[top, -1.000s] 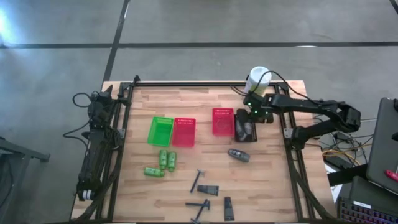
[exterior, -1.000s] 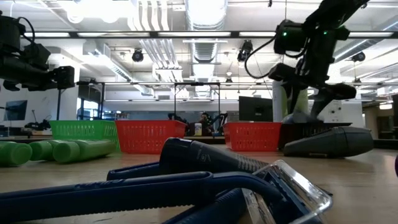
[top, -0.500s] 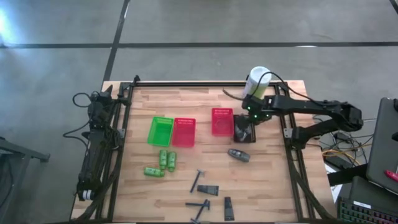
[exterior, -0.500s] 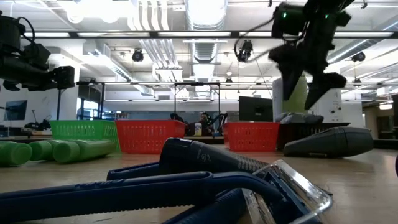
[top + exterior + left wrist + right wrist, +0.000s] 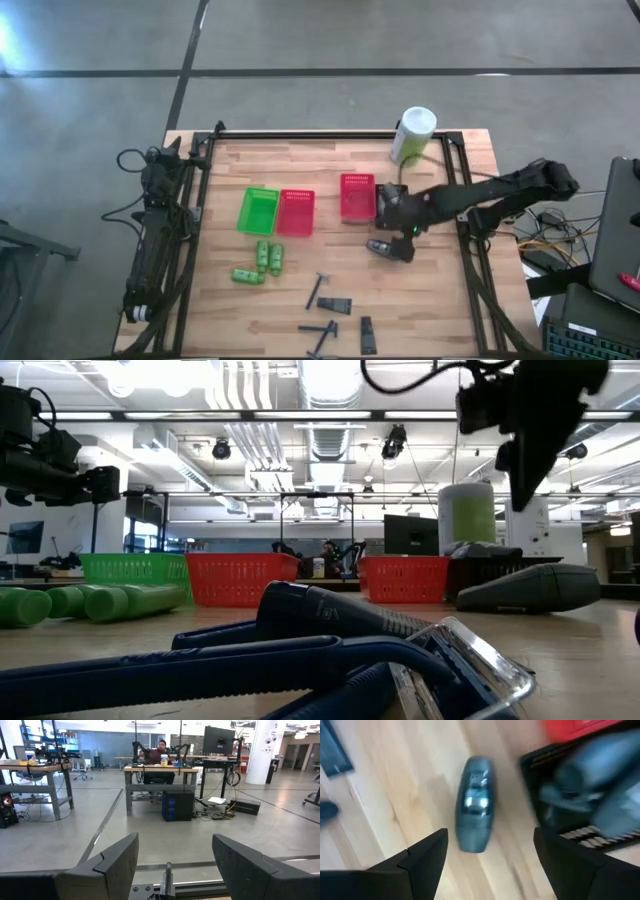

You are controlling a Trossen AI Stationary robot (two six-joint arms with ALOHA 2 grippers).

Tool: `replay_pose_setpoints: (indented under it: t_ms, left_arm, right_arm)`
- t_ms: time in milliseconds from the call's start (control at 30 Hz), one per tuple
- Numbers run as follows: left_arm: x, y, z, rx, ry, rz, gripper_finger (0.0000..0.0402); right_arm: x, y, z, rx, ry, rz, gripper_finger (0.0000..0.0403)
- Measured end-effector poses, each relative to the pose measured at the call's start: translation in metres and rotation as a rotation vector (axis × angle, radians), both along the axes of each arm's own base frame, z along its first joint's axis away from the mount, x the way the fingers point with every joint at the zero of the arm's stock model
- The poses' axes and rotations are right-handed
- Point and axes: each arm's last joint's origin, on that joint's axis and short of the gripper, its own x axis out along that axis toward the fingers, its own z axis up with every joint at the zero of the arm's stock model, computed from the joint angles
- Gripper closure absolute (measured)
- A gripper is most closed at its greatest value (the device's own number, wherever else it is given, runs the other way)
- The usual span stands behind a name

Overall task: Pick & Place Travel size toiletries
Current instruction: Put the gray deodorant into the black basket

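My right gripper is open and hovers over a lone dark grey rounded container that lies on its side on the table. In the right wrist view the container shows between and beyond the open gripper. More grey containers lie in the black basket. Three green bottles, black T-shaped sticks and dark wedge tubes lie on the near half of the table. My left gripper is open, and its arm is parked along the table's left edge.
A green basket and two red baskets stand in a row across the middle of the table. The tall pale green canister stands at the far right edge. Bare wood lies between the baskets and the far edge.
My right gripper has risen from the black basket and swung toward the table's near edge, and now stands over the lone grey container. It has stayed open. The canister, earlier partly covered by the arm, now shows whole.
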Motion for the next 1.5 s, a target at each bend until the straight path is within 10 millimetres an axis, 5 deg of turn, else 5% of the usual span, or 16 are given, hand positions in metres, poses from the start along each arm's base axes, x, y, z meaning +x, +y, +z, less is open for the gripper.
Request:
replay_pose_setpoints:
  t_ms: [267,533,667,967,1200,1500]
  left_arm:
    - [0.000,0.000,0.000,-0.002,0.000,0.000,0.0142]
    - [0.000,0.000,0.000,-0.004,0.000,0.000,0.0142]
    - [0.000,0.000,0.000,-0.004,0.000,0.000,0.0142]
    - [0.000,0.000,0.000,-0.003,0.000,0.000,0.0142]
    - [0.000,0.000,0.000,-0.005,0.000,0.000,0.0142]
    - [0.000,0.000,0.000,-0.006,0.001,0.000,0.0142]
  right_arm:
    - [0.026,0.038,-0.037,-0.009,0.105,0.065,0.0070]
    - [0.038,0.042,-0.058,-0.045,0.197,-0.028,0.0039]
    - [0.041,0.043,-0.060,-0.040,0.184,-0.039,0.0048]
    - [0.041,0.033,-0.095,-0.041,0.245,-0.142,0.0069]
    - [0.050,0.034,-0.091,-0.024,0.161,-0.109,0.0100]
    - [0.044,0.032,-0.074,-0.004,0.131,-0.169,0.0199]
